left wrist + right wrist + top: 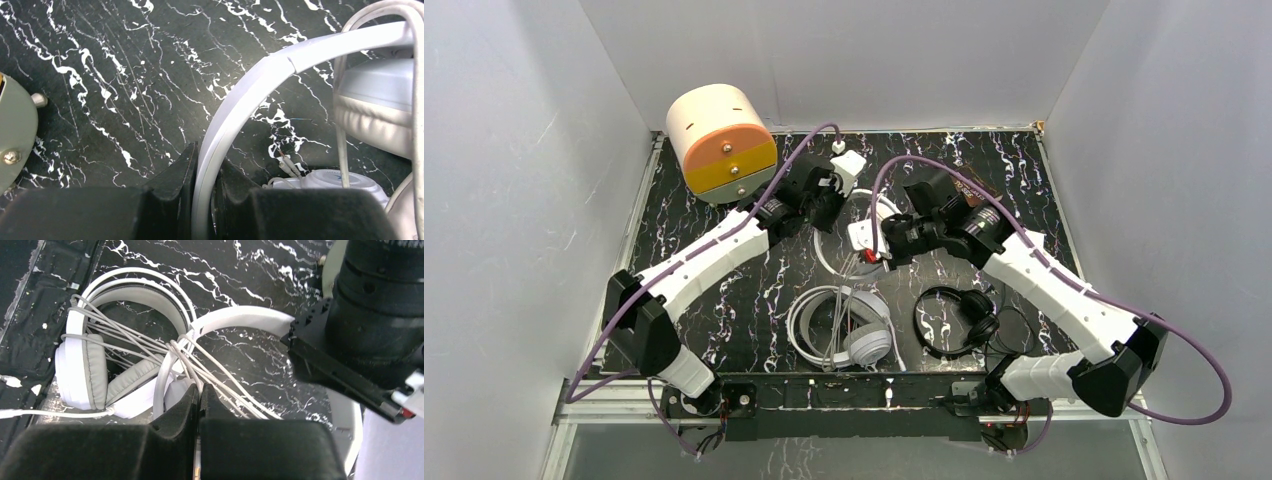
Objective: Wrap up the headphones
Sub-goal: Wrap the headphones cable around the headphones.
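My left gripper [206,160] is shut on the headband of the slimmer white on-ear pair [280,65], held at the table's middle back [821,245]. One of its ear cups [375,110] is at the right of the left wrist view. My right gripper [199,390] is shut on a thin white cord [225,385] whose strands cross that headband [240,317]. In the top view the left gripper [832,200] and right gripper [886,250] are close together. The big white over-ear pair [854,330] lies near the front with cord around it. The small black pair [959,320] lies to its right.
A cream round drawer unit with an orange front [721,140] stands at the back left; its edge shows in the left wrist view [15,130]. White walls enclose the black marbled table [714,300]. The left arm's wrist [370,330] fills the right of the right wrist view.
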Motion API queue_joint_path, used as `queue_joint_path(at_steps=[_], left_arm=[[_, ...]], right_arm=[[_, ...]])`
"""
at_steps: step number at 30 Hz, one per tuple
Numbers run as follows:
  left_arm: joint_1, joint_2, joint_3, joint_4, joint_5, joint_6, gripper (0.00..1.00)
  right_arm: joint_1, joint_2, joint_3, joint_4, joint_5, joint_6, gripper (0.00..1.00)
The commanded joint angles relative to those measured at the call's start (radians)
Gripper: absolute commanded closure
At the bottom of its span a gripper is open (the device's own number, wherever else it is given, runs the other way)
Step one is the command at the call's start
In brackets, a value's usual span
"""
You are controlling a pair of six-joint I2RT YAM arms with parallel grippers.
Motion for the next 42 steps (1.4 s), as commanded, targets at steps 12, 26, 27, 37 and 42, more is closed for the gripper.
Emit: queue_joint_path(at_steps=[12,26,27,37,42], left_arm=[[-0.026,-0.033,0.018,-0.043,0.207,0.071,1.00],[-0.026,-0.110,-0.086,-0.018,0.246,0.064,1.00],[-0.026,-0.113,-0.086,-0.022,0.250,0.060,1.00],[-0.005,-0.053,-0.043,-0.077,0.242,0.029,1.00],[0.042,-0.045,-0.057,-0.071,0.226,-0.013,1.00]], right_arm=[[0.035,0.097,0.178,-0.119,0.035,-0.304,1.00],[0.032,-0.040,-0.046,0.040,-0.032,-0.147,0.78],[0.032,-0.032,-0.041,0.033,-0.025,-0.131,0.77],[0.031,-0.078,0.003,0.046,0.027,-0.021,0.47],[0.031,-0.100,0.073,0.073,-0.018,0.094,0.40]])
